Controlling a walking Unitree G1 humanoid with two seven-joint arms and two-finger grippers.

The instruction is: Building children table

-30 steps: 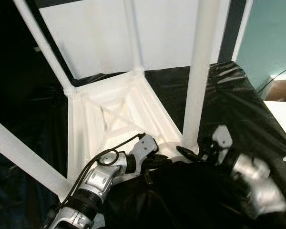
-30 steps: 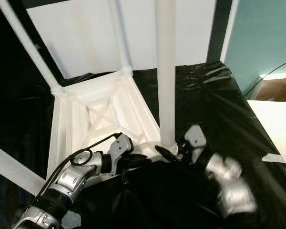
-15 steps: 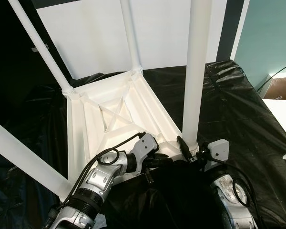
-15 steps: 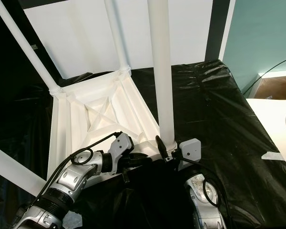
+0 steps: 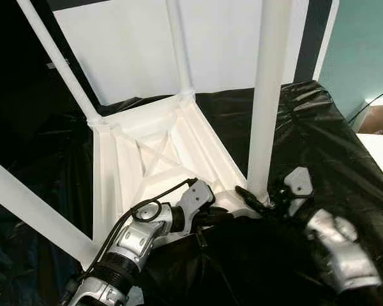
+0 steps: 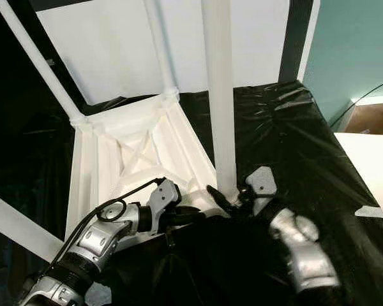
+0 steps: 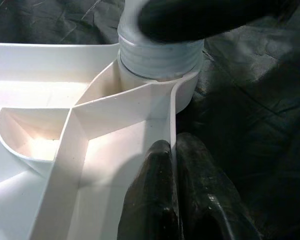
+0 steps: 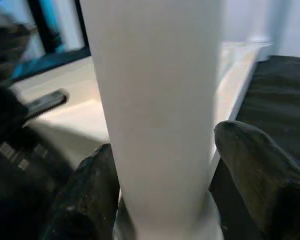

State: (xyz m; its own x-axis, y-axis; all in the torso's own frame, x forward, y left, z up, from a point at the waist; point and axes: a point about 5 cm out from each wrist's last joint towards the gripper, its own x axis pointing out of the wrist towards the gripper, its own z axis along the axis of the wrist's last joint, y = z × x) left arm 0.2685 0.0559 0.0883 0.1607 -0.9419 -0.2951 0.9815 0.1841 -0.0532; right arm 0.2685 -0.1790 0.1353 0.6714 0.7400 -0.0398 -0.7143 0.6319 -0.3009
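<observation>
White plastic table [image 5: 154, 153] lies upside down on black sheeting [image 5: 319, 134], legs pointing up; at its 5 o'clock corner stands the near leg [image 5: 268, 95], its threaded base seated in the socket; right gripper [image 8: 162, 190] closes both fingers around that leg's foot; left gripper [image 7: 175, 165], at 6 o'clock, pinches the table's rim beside the socket.

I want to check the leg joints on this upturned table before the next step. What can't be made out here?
- Near leg: its top is cut off by the upper edge of both eye views.
- Its threaded base: partly covered by a dark blurred finger in the left wrist view, so seating is unclear.
- Right gripper: motion-blurred in the eye views.
- Tabletop near edge: hidden behind the left gripper.
</observation>
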